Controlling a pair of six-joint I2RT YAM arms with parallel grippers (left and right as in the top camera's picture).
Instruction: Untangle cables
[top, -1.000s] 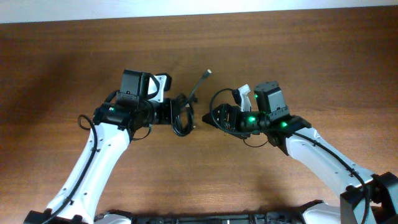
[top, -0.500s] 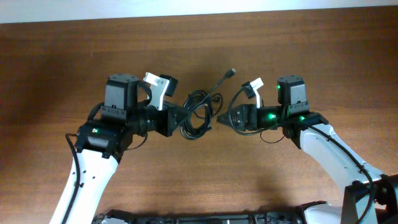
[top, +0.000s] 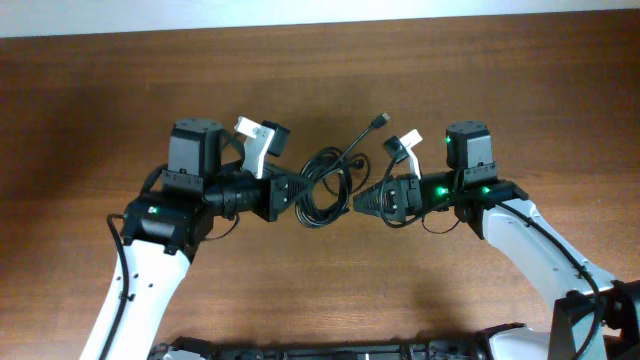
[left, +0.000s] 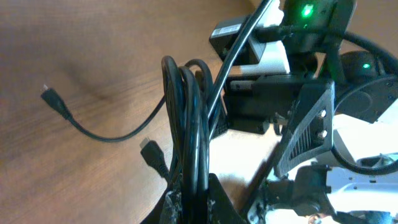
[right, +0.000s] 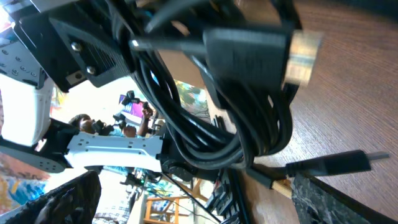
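Observation:
The cables (top: 322, 188) form a coiled black bundle between the two arms, with one plug end (top: 379, 120) sticking out toward the back. My left gripper (top: 296, 196) is shut on the bundle's left side; in the left wrist view the cords (left: 191, 118) run straight up from its fingertips (left: 194, 208). My right gripper (top: 358, 203) is open, its tips just right of the bundle. In the right wrist view the coil (right: 205, 124) and a metal-tipped plug (right: 298, 46) fill the space ahead of the spread jaws (right: 199, 202), which hold nothing.
Loose cable ends with plugs (left: 55, 101) (left: 152, 157) trail over the brown wooden table (top: 500, 80). The two arms face each other closely across the bundle. A pale strip (top: 300, 12) runs along the table's far edge.
Both arms rose, the left carrying the bundle to the right. Over the last half second the right gripper stayed open by the bundle's right side.

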